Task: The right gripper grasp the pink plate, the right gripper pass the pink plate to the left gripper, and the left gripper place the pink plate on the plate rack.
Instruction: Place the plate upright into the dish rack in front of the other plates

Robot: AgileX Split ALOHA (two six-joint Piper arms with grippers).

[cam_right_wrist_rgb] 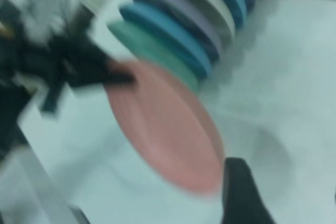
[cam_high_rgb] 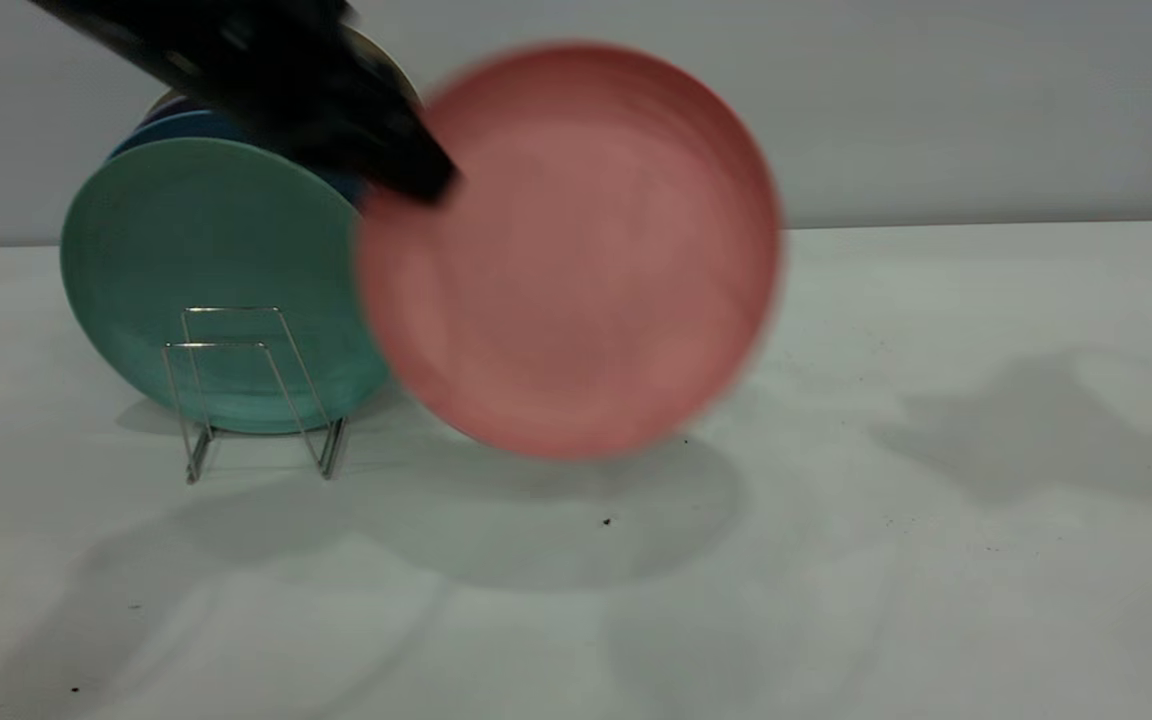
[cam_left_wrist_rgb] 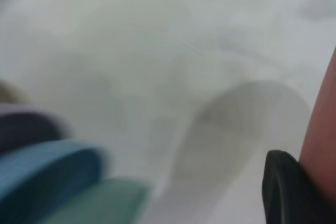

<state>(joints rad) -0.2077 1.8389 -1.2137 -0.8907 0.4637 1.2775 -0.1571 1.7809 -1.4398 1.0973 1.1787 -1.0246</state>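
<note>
- We see the table (cam_high_rgb: 936,600) bare of plates toward its right edge; all the work is toward its left rear.
- The pink plate (cam_high_rgb: 576,250) hangs upright in the air, clear of the table, just beside the teal-green plate (cam_high_rgb: 206,280).
- The plate rack (cam_high_rgb: 251,390) has wire loops free in front.
- The left gripper (cam_high_rgb: 416,180) clamps the plate's upper rim, so we judge placing is in hand; next, swing it leftward and lower it into a front slot.
- The right gripper (cam_right_wrist_rgb: 239,192) sits near the plate's far rim, apparently apart from it; its fingers are partly open, but we cannot tell whether they are moving.

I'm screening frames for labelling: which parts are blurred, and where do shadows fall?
Exterior view: pink plate and left hand smeared, plate rack sharp, soft shadows on the table. Both wrist views: blurred throughout.
</note>
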